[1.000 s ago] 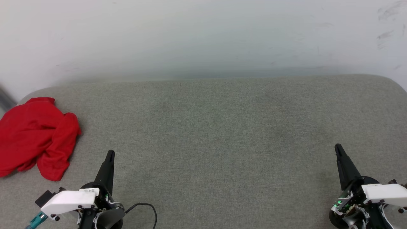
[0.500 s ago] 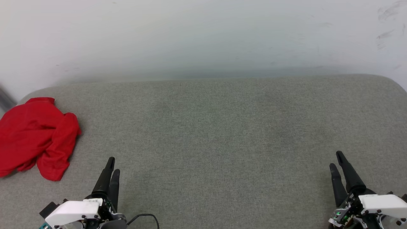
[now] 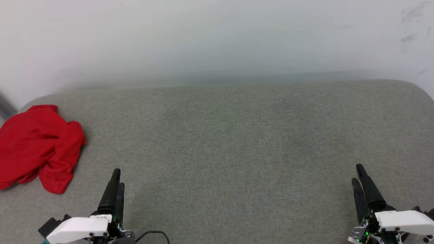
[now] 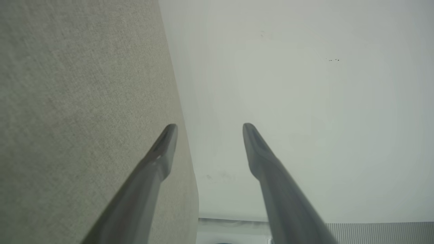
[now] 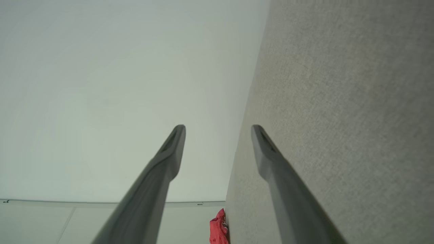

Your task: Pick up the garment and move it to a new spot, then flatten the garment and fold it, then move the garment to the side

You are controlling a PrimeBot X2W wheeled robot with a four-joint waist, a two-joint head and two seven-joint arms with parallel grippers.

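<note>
The garment (image 3: 37, 145) is a crumpled red heap at the far left edge of the grey padded surface (image 3: 230, 142); no lettering or sleeves show. It also appears as a small red scrap (image 5: 218, 230) low in the right wrist view. My left gripper (image 3: 117, 178) sits at the lower left, a short way right of and nearer than the garment, apart from it. Its fingers stand open with nothing between them (image 4: 206, 126). My right gripper (image 3: 356, 173) is at the lower right, far from the garment, also open and empty (image 5: 218, 127).
A pale wall (image 3: 217, 37) rises behind the padded surface, whose back corners are rounded. A dark cable (image 3: 156, 234) loops beside my left wrist. The garment hangs near the surface's left edge.
Both grippers have gone from shut to open and drawn back a little toward the bottom of the view. The garment has not moved.
</note>
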